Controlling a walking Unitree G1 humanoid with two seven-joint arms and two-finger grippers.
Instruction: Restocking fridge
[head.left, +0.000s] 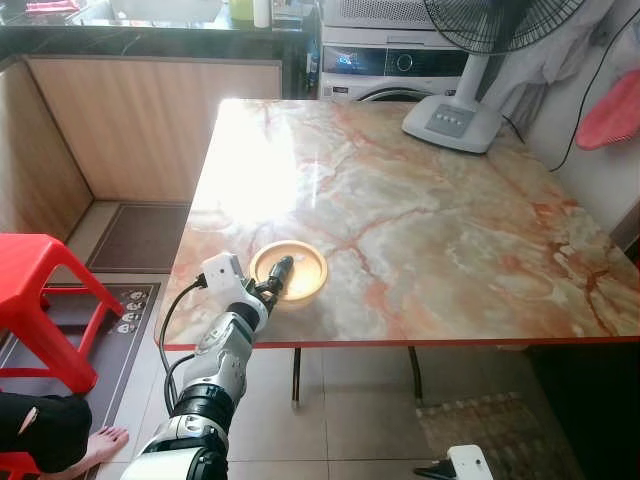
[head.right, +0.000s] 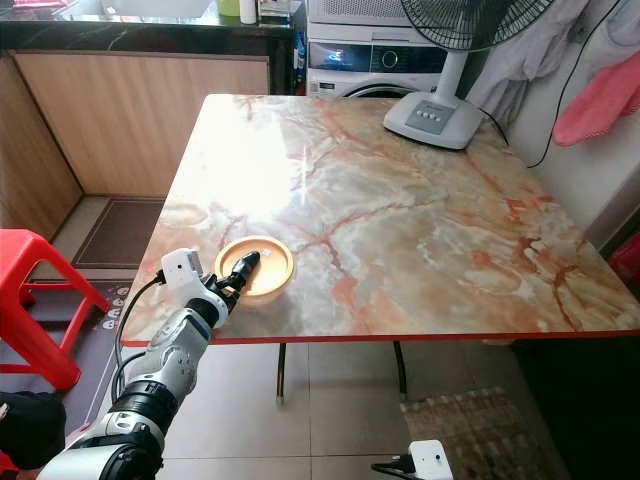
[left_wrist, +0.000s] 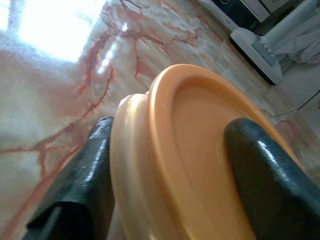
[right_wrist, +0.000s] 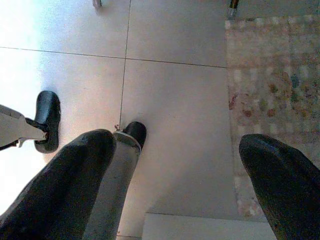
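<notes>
Orange container (head.left: 288, 271), near table (head.left: 430, 230) edge: its rim is straddled by the left gripper (head.left: 276, 274), fingers closed onto it. Right gripper (right_wrist: 175, 170) is hung over the floor, spread wide, nothing held.

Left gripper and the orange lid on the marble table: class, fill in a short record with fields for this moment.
Object: round orange lid
Surface: marble table, near its front left edge
Left gripper: fingers straddle the lid's rim, one finger outside, the other on the lid's face
Right gripper: open, hanging low over the tiled floor
Also on table: white fan base at far right
Beside table: red stool
</notes>
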